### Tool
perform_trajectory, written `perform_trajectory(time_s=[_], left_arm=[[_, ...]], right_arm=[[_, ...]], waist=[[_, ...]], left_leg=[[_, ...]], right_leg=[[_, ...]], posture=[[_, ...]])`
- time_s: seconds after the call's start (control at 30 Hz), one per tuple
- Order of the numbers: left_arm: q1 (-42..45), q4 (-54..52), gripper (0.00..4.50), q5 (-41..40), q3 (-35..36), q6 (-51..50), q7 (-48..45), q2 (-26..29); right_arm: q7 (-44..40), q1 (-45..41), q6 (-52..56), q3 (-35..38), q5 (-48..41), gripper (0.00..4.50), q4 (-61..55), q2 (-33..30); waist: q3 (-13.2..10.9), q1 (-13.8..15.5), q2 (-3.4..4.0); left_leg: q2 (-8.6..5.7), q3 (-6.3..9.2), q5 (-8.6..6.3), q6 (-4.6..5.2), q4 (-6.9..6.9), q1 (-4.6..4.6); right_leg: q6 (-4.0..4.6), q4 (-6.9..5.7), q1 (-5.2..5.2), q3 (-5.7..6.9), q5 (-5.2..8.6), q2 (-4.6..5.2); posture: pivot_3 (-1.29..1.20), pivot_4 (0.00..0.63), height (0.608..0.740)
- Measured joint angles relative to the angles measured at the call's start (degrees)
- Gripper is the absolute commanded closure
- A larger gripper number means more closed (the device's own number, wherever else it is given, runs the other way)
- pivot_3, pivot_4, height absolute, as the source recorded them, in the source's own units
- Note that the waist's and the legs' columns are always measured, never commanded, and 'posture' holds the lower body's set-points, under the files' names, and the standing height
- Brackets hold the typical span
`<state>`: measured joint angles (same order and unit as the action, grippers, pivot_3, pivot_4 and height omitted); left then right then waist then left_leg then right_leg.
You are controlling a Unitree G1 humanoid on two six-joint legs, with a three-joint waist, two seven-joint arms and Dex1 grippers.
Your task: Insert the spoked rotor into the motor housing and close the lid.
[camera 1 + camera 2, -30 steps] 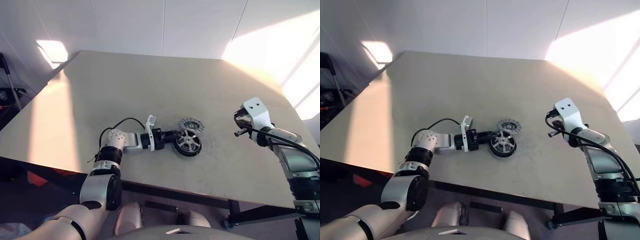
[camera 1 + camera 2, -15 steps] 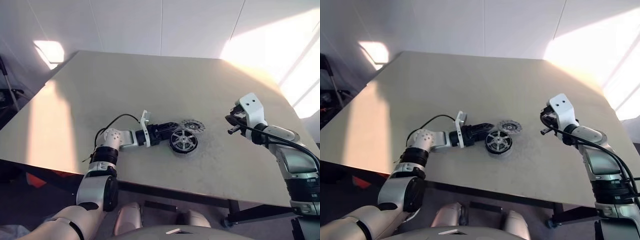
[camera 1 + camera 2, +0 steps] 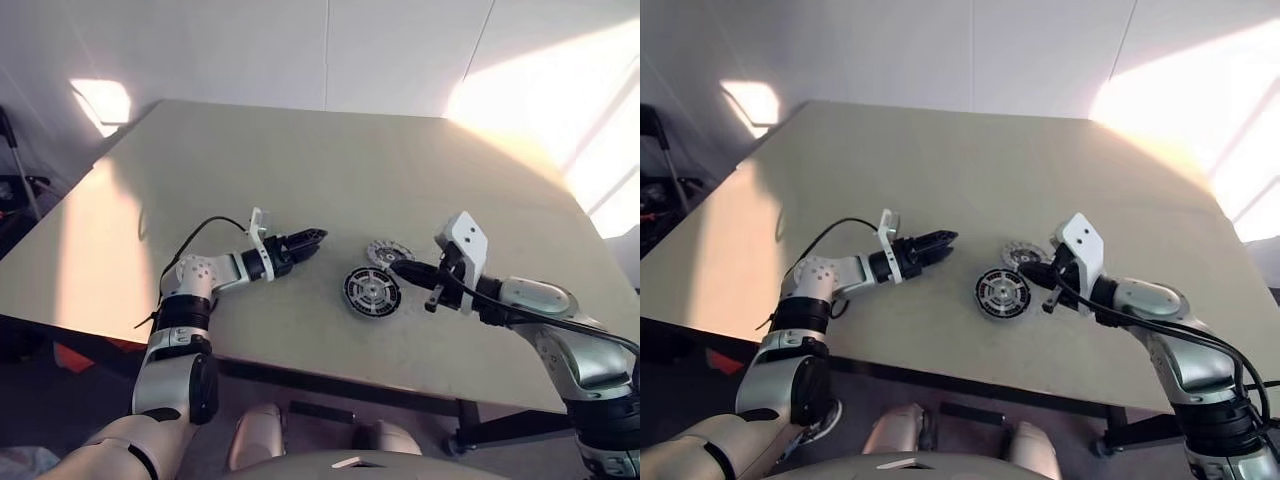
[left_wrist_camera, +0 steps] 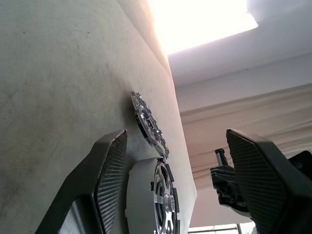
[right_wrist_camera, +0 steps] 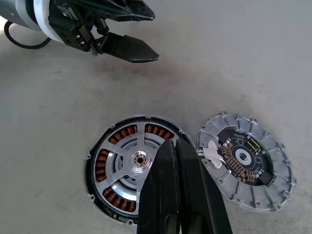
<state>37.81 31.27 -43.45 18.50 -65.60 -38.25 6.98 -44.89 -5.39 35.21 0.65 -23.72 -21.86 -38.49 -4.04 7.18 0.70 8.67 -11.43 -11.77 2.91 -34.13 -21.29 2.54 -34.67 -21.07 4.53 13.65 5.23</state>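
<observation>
On your beige worktop point(image 3: 300, 160), the lid point(image 5: 246, 167) lies flat beside the housing point(image 5: 134, 168). Your right gripper point(image 3: 398, 268), jaws shut and empty, hovers nearest; left gripper point(image 3: 305, 241) gapes empty, well apart.

you won't find any writing, label, brand, number or sign to read here. the small circuit board inside the lid point(image 5: 245, 160) carries marks too tiny to make out, and the motor housing point(image 5: 135, 165), the table point(image 3: 330, 170) and both arms are bare of print.
</observation>
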Motion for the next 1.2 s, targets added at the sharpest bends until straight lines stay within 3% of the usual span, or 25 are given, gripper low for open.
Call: perform_trajectory(time_s=[0.17, 0.37, 0.5, 0.63, 0.77, 0.87, 1.2], left_arm=[[-0.37, -0.07, 1.07, 0.59, -0.23, 1.87, 0.91, -0.07], [-0.83, 0.13, 1.07, 1.79, -0.28, 4.72, 1.76, 0.26], [-0.54, 2.11, 1.07, 2.26, -0.1, 7.08, 1.78, 1.15], [-0.25, 2.82, 1.07, 2.41, -0.36, 8.28, 1.6, 1.15], [0.02, 4.23, 1.03, 3.14, -0.57, 9.61, 1.32, 1.08], [0.39, 5.04, 1.03, 3.44, -0.87, 10.46, 1.04, 0.62], [-3.31, 1.94, 1.03, 2.91, -0.1, 11.34, 1.77, -0.63]], right_arm=[[1.38, -0.03, -1.3, -4.7, 2.86, 4.5, 5.2, 3.55], [1.14, -1.23, -3.75, -5.73, 5.17, 4.5, 7.43, 2.74], [-2.95, -3.84, -4.61, -3.6, 5.08, 4.5, 4.22, -3.69], [-13.0, -8.08, -10.12, -3.76, 7.52, 4.5, 0.78, -16.88], [-22.96, -12.43, -24.21, -9.7, 16.05, 3.56, 4.84, -24.44], [-27.88, -17.5, -35.02, -15.43, 22.51, 2.56, 10.46, -24.23], [-31.54, -36.43, -64.39, -29.0, 39.01, 2.56, 32.59, -12.84]], waist=[[0.0, -0.06, -0.01], [-0.01, -0.04, -0.02], [-0.02, 0.07, -0.01], [-0.03, 0.17, -0.04], [-0.04, 0.03, -0.09], [-0.04, -0.19, -0.09], [-0.04, -1.32, -0.08]], left_leg=[[-0.01, 0.0, 0.02, -0.03, 0.1, -0.06], [-0.02, 0.0, 0.01, -0.01, 0.06, -0.12], [-0.02, 0.01, 0.0, 0.0, 0.04, -0.11], [-0.01, 0.01, -0.02, 0.03, 0.02, -0.06], [0.0, 0.01, -0.04, 0.06, -0.02, -0.05], [0.0, 0.0, -0.04, 0.08, -0.1, -0.12], [0.11, 0.01, 0.0, 0.44, -0.45, -0.48]], right_leg=[[0.16, 0.02, -0.08, 0.0, -0.09, -0.02], [0.17, 0.01, -0.11, 0.0, -0.09, 0.0], [0.15, 0.01, -0.08, -0.01, -0.09, 0.0], [0.09, 0.0, -0.02, -0.01, -0.05, -0.01], [0.07, 0.0, 0.0, 0.0, -0.04, -0.01], [0.1, -0.1, -0.08, -0.01, -0.05, -0.01], [0.2, -0.37, -0.35, 0.06, -0.09, -0.01]], posture=[[0.0, 0.0, 0.74], [0.0, 0.0, 0.74], [0.0, 0.0, 0.74], [0.0, 0.0, 0.74], [0.0, 0.0, 0.74], [0.0, 0.0, 0.74], [0.0, 0.0, 0.74]])
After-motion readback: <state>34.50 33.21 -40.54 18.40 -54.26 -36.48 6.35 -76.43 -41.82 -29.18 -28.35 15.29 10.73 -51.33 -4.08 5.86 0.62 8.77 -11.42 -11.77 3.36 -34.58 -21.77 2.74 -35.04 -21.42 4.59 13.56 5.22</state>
